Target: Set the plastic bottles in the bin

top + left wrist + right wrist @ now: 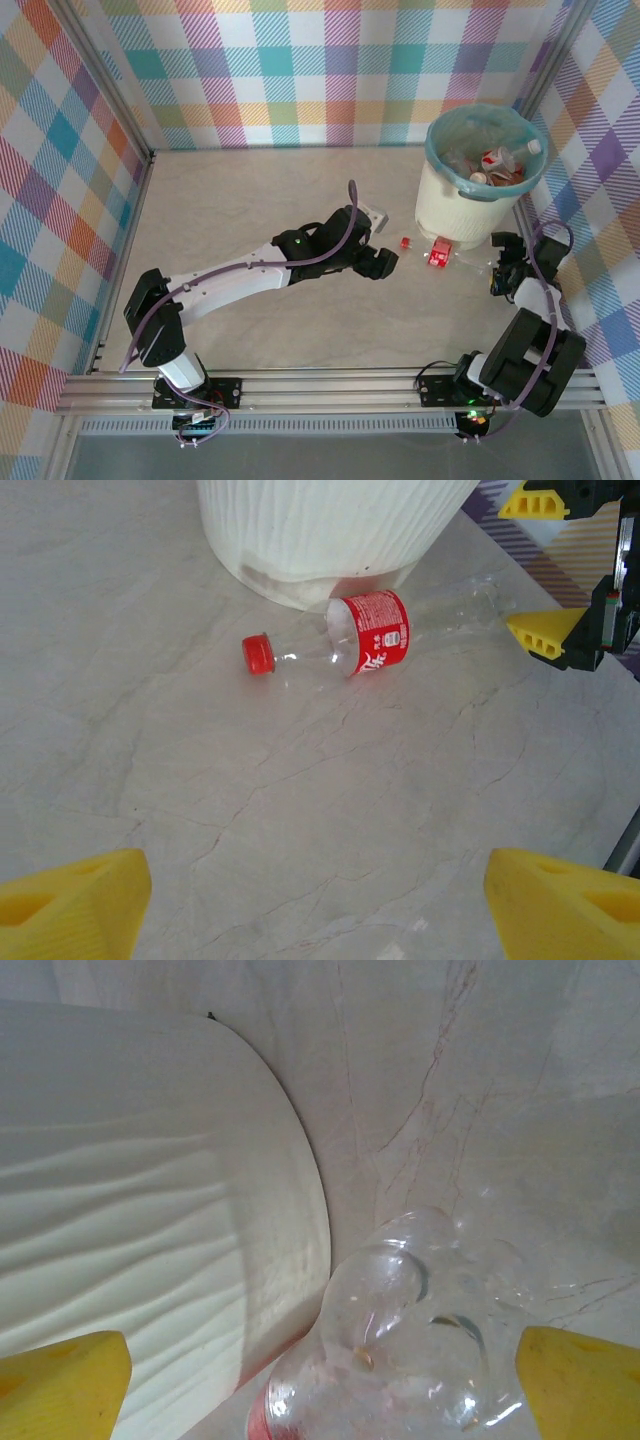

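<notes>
Bottle point(440, 256) on its side on the table point(250, 200), at the foot of the bin point(470, 215), clear with a red label point(370, 632) and red cap point(258, 654). Cap end points toward the left gripper point(385, 262), base end toward the right gripper point(497, 270). The label part lies hard against the bin's lower wall point(320, 530); it may be touching, but the shadow there hides the contact. Bin stands upright at the table's far right corner, teal bag point(437, 160) folded over its rim, several bottles point(500, 160) lying inside. Left gripper point(320, 910) hangs high over the table with jaws spread wide and nothing between them, bare marble under the gap, the cap a little ahead of it. Right gripper point(540, 570) sits low at the bottle's base, jaws also spread wide. From its wrist, the bottle's clear lobed base point(420, 1330) lies between the two yellow fingers point(60, 1380), a gap showing on each side, so no grip. Bin's ribbed wall point(150, 1210) rises just left of the bottle there.
</notes>
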`<state>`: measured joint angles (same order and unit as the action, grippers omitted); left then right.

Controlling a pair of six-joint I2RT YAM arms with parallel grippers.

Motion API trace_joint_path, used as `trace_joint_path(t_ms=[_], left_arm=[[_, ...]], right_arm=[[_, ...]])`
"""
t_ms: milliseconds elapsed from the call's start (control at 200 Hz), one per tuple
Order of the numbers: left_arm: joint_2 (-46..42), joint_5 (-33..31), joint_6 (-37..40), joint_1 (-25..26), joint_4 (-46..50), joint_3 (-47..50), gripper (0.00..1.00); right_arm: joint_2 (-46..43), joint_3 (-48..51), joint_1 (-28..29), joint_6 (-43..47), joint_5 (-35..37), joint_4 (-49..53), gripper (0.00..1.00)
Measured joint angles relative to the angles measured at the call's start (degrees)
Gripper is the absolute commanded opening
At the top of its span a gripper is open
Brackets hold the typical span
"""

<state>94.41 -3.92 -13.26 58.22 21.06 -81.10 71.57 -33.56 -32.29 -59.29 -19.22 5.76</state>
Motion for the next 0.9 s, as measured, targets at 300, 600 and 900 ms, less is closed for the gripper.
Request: trace_joint_path(t_ms=[300, 600, 900], left_arm=[[-0.83, -1.33, 0.0, 0.0, 0.02, 0.07, 0.87], [-0.83, -1.75, 0.02, 0.0, 0.02, 0.07, 0.87], [-0.83, -1.79, 0.02, 0.0, 0.0, 0.07, 0.87]], right_arm=[[1.92, 0.0, 0.0, -2.47, -1.14, -1.07, 0.98], [1.92, 0.17, 0.0, -2.45, -2.4, -0.94, 1.0], [1.22, 0.17, 0.0, -0.15, -2.91, 2.62, 1.0]])
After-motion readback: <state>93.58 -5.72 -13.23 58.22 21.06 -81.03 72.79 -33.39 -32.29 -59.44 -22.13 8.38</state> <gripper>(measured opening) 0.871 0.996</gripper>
